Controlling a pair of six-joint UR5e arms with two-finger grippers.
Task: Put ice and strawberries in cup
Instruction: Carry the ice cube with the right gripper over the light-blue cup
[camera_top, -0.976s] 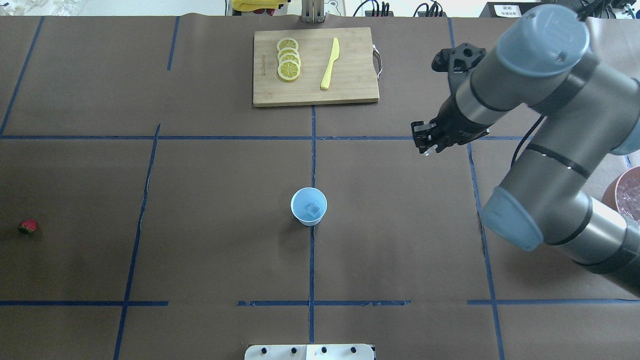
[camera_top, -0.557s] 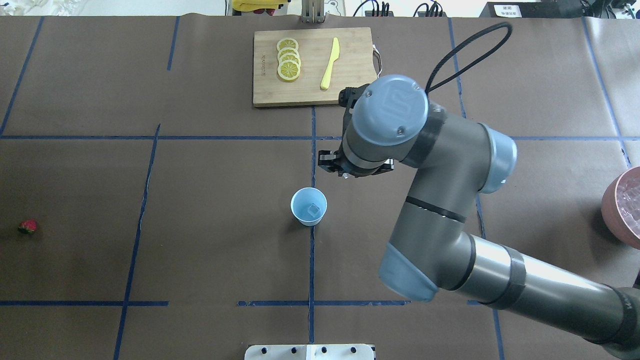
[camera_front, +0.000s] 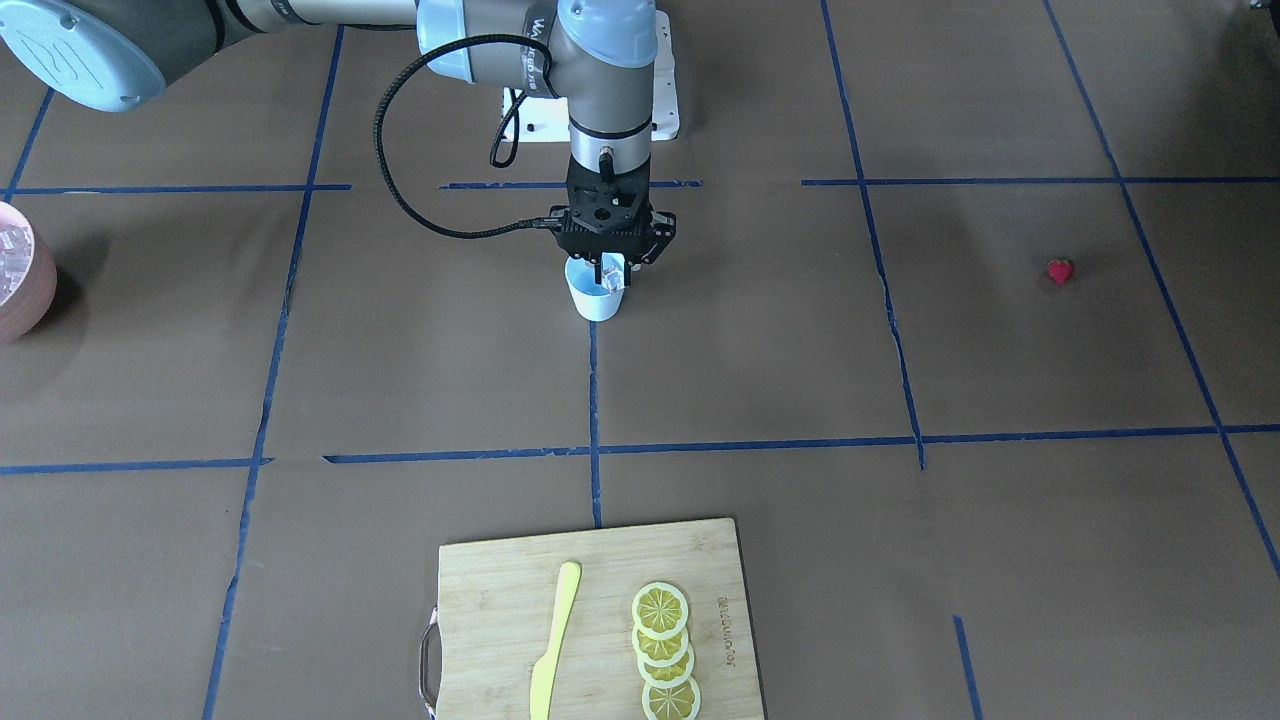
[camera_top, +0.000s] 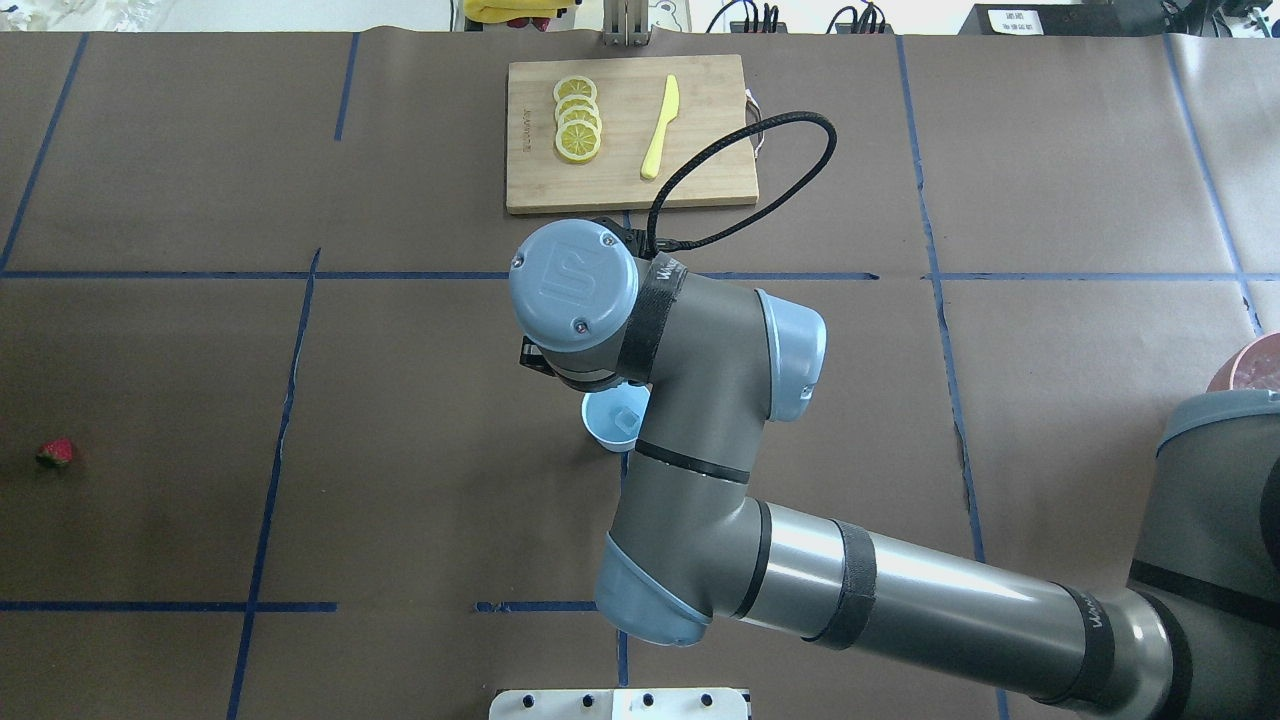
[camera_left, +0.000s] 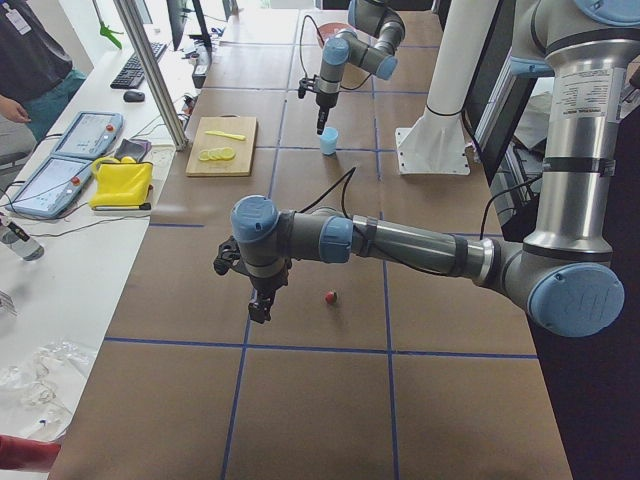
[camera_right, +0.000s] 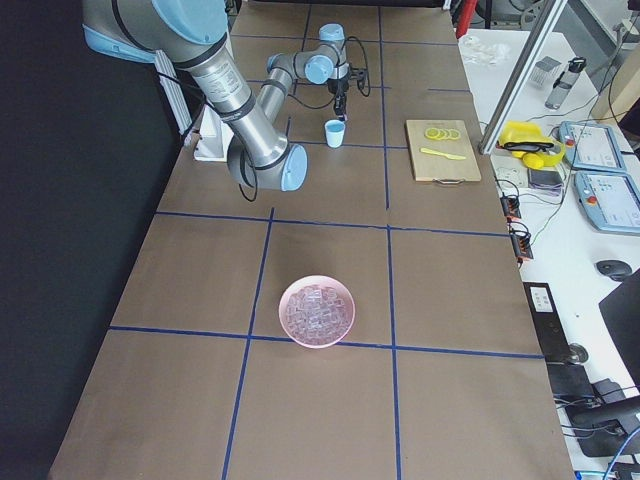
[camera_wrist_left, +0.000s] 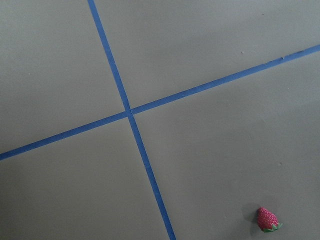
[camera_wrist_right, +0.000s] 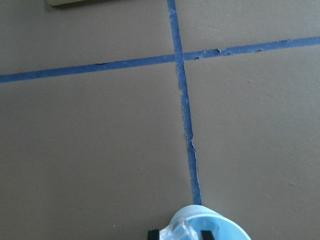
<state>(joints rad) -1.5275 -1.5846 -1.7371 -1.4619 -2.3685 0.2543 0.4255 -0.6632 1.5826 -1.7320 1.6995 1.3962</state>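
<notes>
The white cup (camera_front: 597, 303) with a light-blue inside stands at the table's middle (camera_top: 606, 428). One ice cube (camera_top: 627, 416) lies in it. My right gripper (camera_front: 612, 274) hangs just over the cup's mouth, shut on a clear ice cube (camera_wrist_right: 178, 229) that sits above the cup's rim (camera_wrist_right: 225, 231). The red strawberry (camera_top: 56, 453) lies alone at the far left of the table (camera_wrist_left: 267, 219). My left gripper (camera_left: 258, 306) hovers above the table near the strawberry (camera_left: 330, 296). It shows only in the exterior left view, so I cannot tell whether it is open or shut.
A pinkish bowl (camera_right: 317, 310) full of ice cubes stands at the table's right end. A wooden cutting board (camera_top: 700, 170) at the far side holds lemon slices (camera_top: 577, 120) and a yellow knife (camera_top: 660, 128). Blue tape lines cross the brown table cover.
My right arm has swung left from the table's right side to above the cup, carrying the ice cube. The cup, the cube in it and the strawberry have not moved.
</notes>
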